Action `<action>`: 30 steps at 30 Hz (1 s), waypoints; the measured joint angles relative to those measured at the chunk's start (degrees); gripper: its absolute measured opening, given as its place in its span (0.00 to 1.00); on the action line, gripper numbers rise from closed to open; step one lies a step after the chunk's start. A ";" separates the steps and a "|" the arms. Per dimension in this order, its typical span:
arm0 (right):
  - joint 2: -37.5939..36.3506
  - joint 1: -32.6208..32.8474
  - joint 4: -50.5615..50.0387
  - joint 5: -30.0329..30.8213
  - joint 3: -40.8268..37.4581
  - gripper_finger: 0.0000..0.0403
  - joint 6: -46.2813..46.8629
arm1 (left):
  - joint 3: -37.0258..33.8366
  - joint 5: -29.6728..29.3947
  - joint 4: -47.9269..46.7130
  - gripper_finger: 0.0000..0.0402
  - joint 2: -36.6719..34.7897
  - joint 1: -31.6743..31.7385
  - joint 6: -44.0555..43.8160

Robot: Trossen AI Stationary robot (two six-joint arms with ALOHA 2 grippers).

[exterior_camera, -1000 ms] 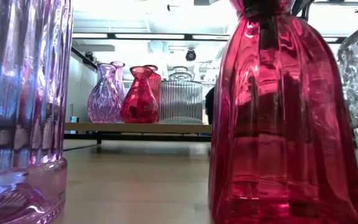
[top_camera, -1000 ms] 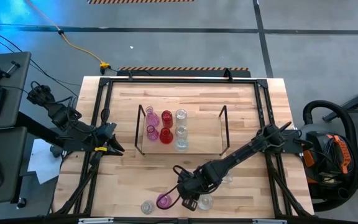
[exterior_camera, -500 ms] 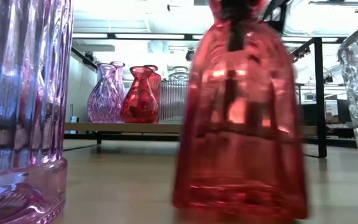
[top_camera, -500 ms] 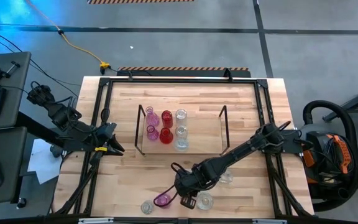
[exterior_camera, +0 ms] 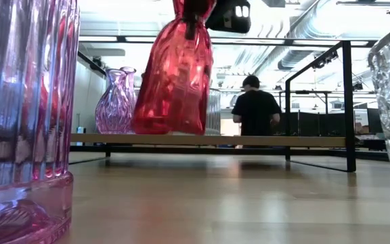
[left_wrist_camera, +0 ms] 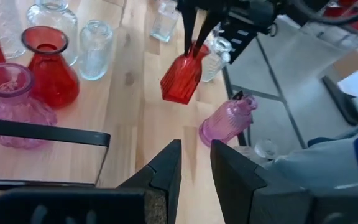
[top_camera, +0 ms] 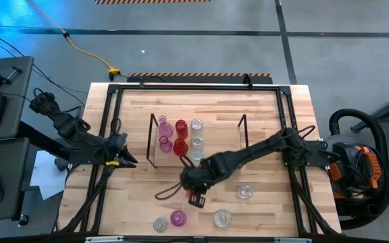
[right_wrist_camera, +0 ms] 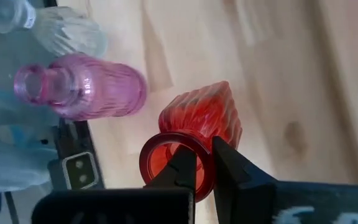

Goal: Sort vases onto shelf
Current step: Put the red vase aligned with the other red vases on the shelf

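Lifted since: red vase (exterior_camera: 175, 74) airborne in right hand (right_wrist_camera: 205, 163); low view confirms.

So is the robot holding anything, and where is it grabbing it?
Yes. The right gripper holds a ribbed red glass vase by the rim of its mouth, lifted off the table. The left gripper holds nothing.

Both arms are dark, built of jointed segments. The left arm (top_camera: 80, 138) carries black cabling at its base end and a small yellow-orange mark just behind its gripper (top_camera: 125, 159). The right arm (top_camera: 262, 150) has looped black cable at its base. The right gripper (right_wrist_camera: 205, 167) has two slim dark fingers (right_wrist_camera: 182, 171) on a dark block. The left fingers (left_wrist_camera: 166, 171) are broad, black, flat-faced.
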 joint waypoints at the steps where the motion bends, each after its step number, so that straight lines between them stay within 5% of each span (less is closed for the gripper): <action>1: -0.02 -0.68 -0.77 -0.09 0.61 0.00 -0.94 | 0.02 -0.53 0.01 0.19 0.50 0.00 -0.30; 15: -0.11 -10.15 -5.08 -2.15 9.36 0.00 -15.14 | 0.02 -2.45 -0.88 0.19 7.39 0.02 -3.28; 25: -0.13 -14.38 -5.33 -4.47 10.10 0.00 -19.95 | 0.02 -14.17 -0.83 0.19 7.42 0.31 -11.29; 30: -0.13 -15.96 -4.08 -5.25 10.10 0.00 -23.22 | 0.02 -15.29 -0.82 0.19 7.42 2.79 -13.09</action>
